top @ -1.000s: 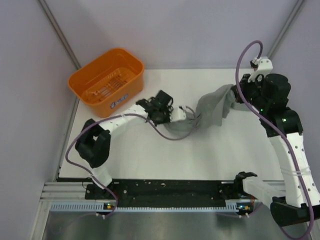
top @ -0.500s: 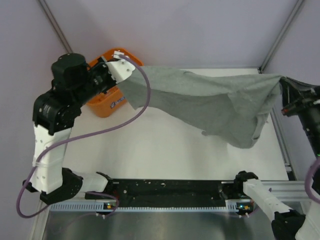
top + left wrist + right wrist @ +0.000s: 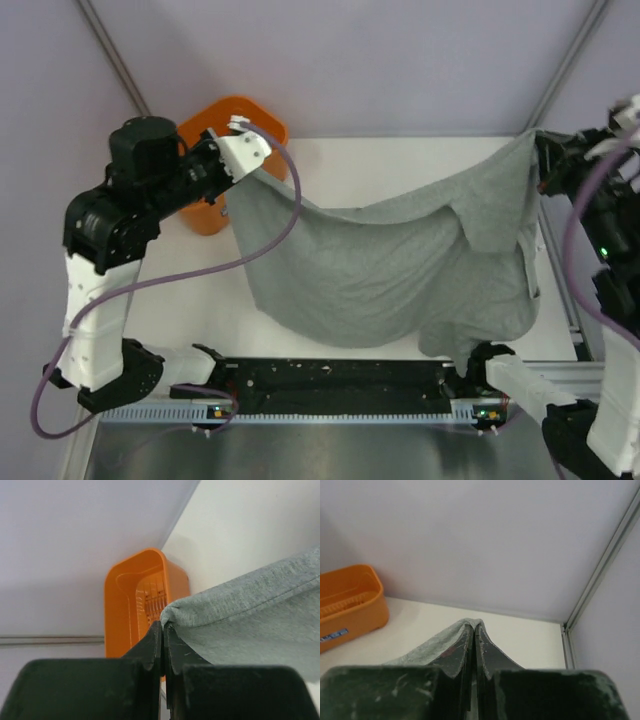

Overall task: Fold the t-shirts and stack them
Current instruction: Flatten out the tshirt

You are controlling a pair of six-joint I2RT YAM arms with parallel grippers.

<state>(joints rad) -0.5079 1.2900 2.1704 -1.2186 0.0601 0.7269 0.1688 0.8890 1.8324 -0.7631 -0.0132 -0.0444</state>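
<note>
The heather-grey t-shirt point(image 3: 385, 265) hangs in the air between my two arms, sagging in the middle, its lower edge near the front rail. My left gripper point(image 3: 243, 158) is raised at the left and shut on one corner of the shirt; the left wrist view shows the grey fabric point(image 3: 250, 615) pinched at the fingertips point(image 3: 156, 630). My right gripper point(image 3: 535, 145) is raised at the far right and shut on the other corner; in the right wrist view the fabric point(image 3: 437, 642) drapes over the closed fingertips point(image 3: 467, 630).
The orange plastic basket point(image 3: 215, 120) stands at the back left, partly behind my left arm; it also shows in the left wrist view point(image 3: 132, 600) and the right wrist view point(image 3: 350, 600). The white table point(image 3: 330, 170) ends at a metal frame post on the right point(image 3: 600, 575).
Both arms lifted from the table and spread the shirt wide. Since half a second ago the shirt has slackened and sagged lower toward the front, and the right gripper has moved further back.
</note>
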